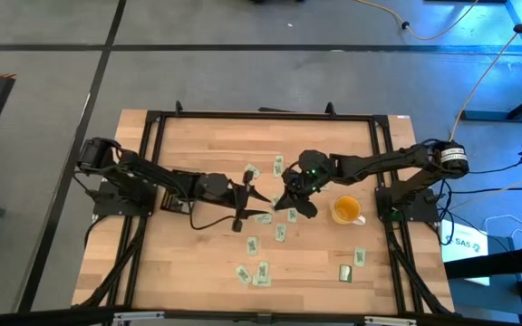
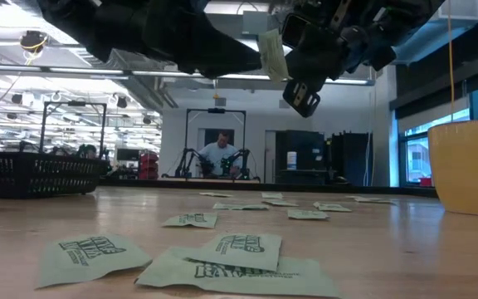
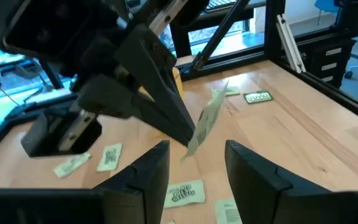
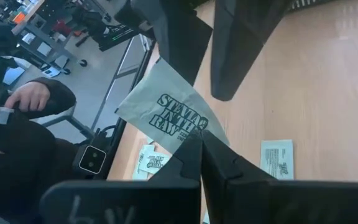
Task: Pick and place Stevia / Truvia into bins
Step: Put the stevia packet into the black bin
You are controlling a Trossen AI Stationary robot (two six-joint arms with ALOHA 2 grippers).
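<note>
One Stevia sachet, pale green with dark print, is up in the air over the middle of the table, also seen in the low view. My right gripper is shut on it. My left gripper faces it from the table's left, open. Its two fingers stand at either side of the sachet's free end; I cannot tell whether they touch it. Several more sachets lie flat on the wood. The bin, a black mesh tray, stands at the table's left, mostly hidden under my left arm in the high view. My right gripper pinches the sachet by one edge near a corner between its two fingertips. The fingers come from the table's right, slanting a little downward. The sachet sticks out past the tips toward my left gripper, flat and unfolded, clear of the table.
A yellow cup stands right of my right gripper. Loose sachets are scattered from the middle to the near edge. A black frame rail runs round the tabletop. A person's hand shows off the table's edge, another person far behind.
</note>
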